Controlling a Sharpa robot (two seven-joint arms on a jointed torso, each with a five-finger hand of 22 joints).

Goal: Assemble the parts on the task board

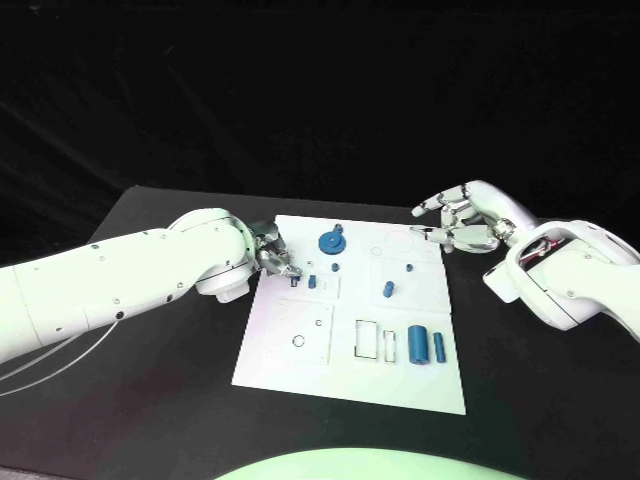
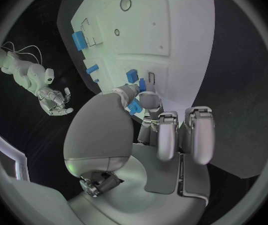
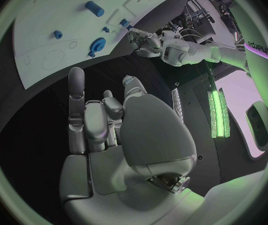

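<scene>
White rectangular task board (image 1: 352,340) lies mid black desk (image 1: 147,400), bare desk on all sides. Left robot hand (image 1: 274,258) sits at the board's left edge, fingertips pinching a small blue part (image 2: 134,106). Right robot hand (image 1: 457,222) hovers off the far right corner, fingers curled, holding nothing. Two blue cylinders (image 1: 427,345) lie near the board's right edge.

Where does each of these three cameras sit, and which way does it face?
Head view: on the robot's head, looking down at the task board; both arms show.
Left wrist view: behind the left hand, facing the board's edge.
Right wrist view: behind the right hand, beside the board.
All three views share the board and its blue parts.
</scene>
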